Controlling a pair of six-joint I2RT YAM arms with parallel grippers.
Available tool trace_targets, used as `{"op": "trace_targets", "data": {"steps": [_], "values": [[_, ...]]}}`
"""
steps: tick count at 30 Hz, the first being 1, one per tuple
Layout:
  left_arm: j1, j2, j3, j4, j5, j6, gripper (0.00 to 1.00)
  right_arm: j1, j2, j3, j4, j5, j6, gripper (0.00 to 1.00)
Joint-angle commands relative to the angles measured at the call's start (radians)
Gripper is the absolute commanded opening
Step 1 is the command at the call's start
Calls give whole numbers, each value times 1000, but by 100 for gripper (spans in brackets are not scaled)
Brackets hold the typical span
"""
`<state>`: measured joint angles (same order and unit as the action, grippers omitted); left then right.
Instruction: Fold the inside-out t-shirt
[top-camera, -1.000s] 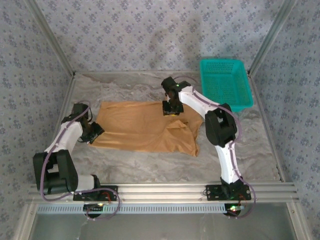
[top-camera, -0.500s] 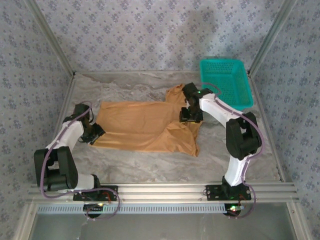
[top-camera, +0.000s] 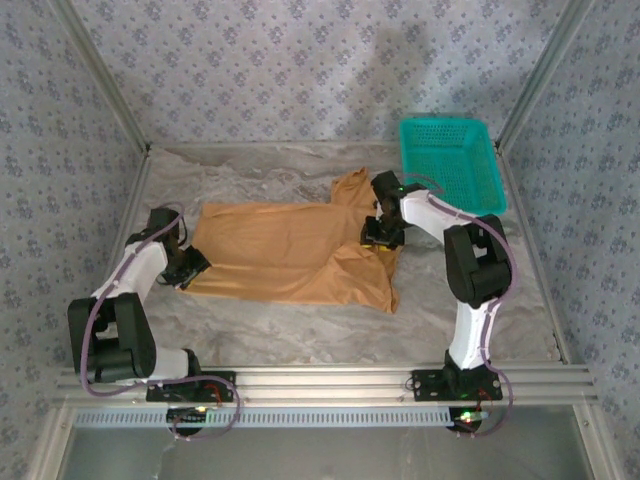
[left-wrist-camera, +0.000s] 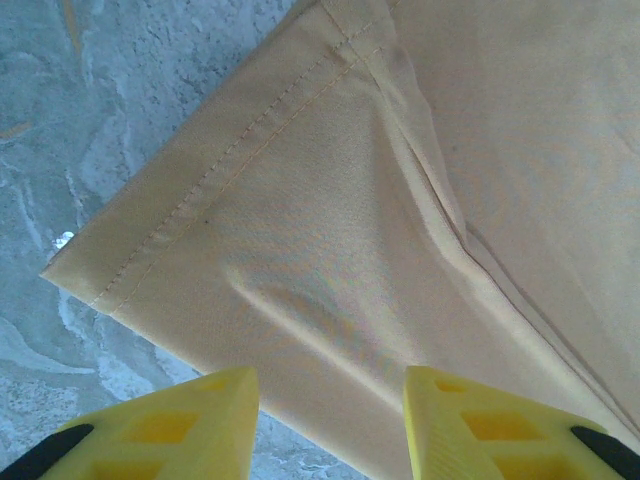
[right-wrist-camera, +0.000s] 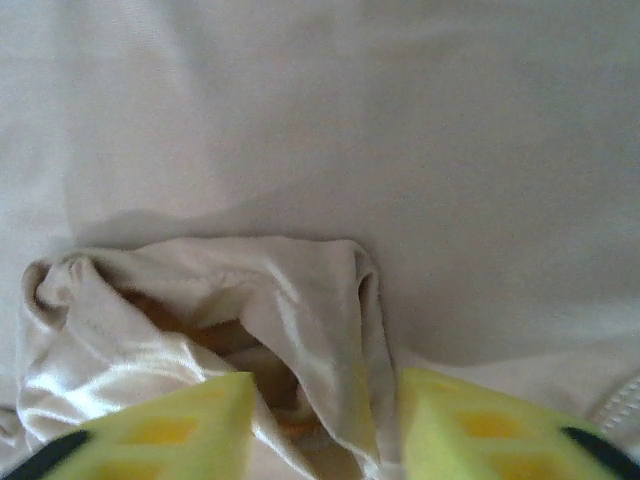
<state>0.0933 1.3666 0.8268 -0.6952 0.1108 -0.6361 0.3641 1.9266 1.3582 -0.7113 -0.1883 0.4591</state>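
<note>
As I look down from the top camera, the shirt (top-camera: 290, 250) lies spread, tan-orange, across the middle of the table (top-camera: 300, 335), its long side running left to right. Its far right part is rucked up toward the basket (top-camera: 450, 165), which stands apart at the table's far right corner. My left gripper (top-camera: 190, 265) sits low at the shirt's left edge. My right gripper (top-camera: 382, 233) is down on the cloth near its right end, just below that rucked-up part.

Over on the left wrist camera, a stitched corner of the shirt lies flat on the mottled grey surface, with seam and hem showing. The two yellow fingers (left-wrist-camera: 190, 420) stand spread, the cloth lying flat in the gap between them and nothing pinched.

On the right wrist camera the cloth looks pale and washed out. A bunched fold (right-wrist-camera: 200, 300) rises between the yellow fingers, which stand apart. Whether they nip that fold or merely flank it, I cannot tell.
</note>
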Motion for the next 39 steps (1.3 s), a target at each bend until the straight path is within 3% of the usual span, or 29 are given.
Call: {"op": "trace_targets", "data": {"steps": [1,4,11,17,20,22,25,30,39], "values": [[3,5,14,-10,-10,13,42,-5,12,24,-2,-25,18,23],[3,11,18,-10,-13,15,42,-5,5,54,-33,-25,25,6],[3,25,11,2,-10,15,42,-14,19,149,-106,-29,61,5],[2,20,-2,11,-7,10,42,-29,151,291,-136,-68,84,5],[2,19,-10,10,-5,8,42,-27,204,368,-144,-93,104,18],[3,19,-13,10,-3,8,42,-32,222,412,-164,-101,122,45],[3,17,-11,10,-4,9,42,-30,201,441,-195,-53,120,66],[2,5,-14,10,5,-2,42,-11,52,326,-196,21,108,68],[4,31,-31,88,49,-22,42,156,-307,-236,-21,-4,211,68]]}}
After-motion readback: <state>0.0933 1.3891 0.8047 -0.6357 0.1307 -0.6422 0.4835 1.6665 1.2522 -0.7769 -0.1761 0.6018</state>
